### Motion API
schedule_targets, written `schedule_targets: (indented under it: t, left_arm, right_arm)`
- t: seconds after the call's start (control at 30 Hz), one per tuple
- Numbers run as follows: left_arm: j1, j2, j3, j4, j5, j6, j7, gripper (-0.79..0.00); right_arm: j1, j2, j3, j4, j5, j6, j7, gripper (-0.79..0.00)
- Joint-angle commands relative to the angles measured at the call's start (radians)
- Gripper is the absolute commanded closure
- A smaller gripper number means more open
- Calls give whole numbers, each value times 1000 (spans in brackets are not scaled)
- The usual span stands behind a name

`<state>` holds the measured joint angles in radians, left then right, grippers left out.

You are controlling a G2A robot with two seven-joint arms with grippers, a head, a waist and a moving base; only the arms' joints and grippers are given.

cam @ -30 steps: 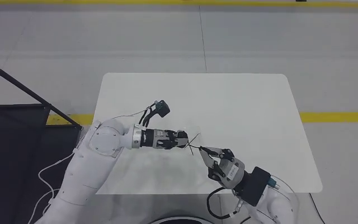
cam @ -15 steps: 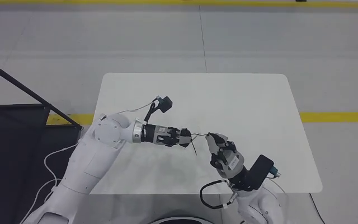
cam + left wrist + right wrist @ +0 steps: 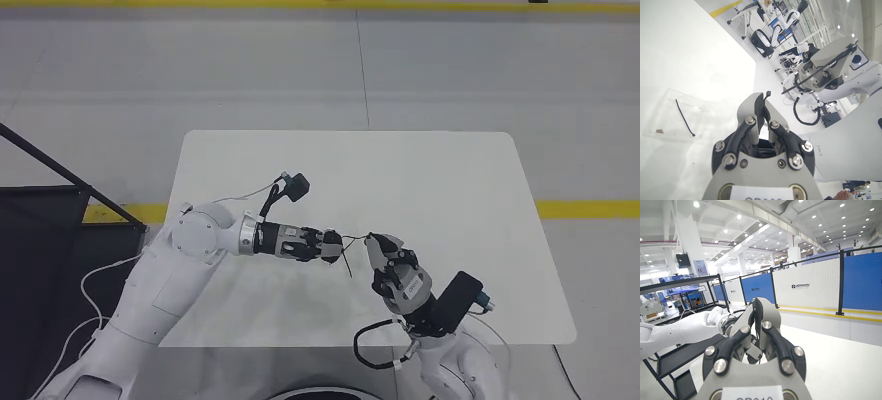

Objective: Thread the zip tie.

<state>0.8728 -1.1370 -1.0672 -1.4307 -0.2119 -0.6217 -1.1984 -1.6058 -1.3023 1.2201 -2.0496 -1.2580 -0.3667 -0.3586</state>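
White table (image 3: 450, 180) lies under both arms. The zip tie (image 3: 345, 265) hangs in the air between the two sets of jaws, a long strap reaching from the right one to a free tip short of the head. Its square head (image 3: 768, 93) pokes out just past the tips of the left gripper (image 3: 762, 100), which is squeezed tight on the strap. The right gripper (image 3: 373, 242) sits just beside, jaws pressed together, and seems to pinch the thin strap (image 3: 752, 301). A spare tie (image 3: 684, 118) lies in a clear tray (image 3: 664, 109), well away from both jaws.

Blk zip tie (image 3: 768, 93) — wht table (image 3: 450, 200), grey floor (image 3: 300, 70)
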Motion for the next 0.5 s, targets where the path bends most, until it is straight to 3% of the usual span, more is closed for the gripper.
schedule_targets:
  t: [0.0, 0.47]
  left_arm:
    - [0, 0, 0, 0, 0, 0, 0, 0]
    - [0, 0, 0, 0, 0, 0, 0, 0]
  right_arm:
    - [2, -1, -11, 0, -7, 18, -4, 0]
    - [20, -8, -62, 16, -66, 103, -27, 0]
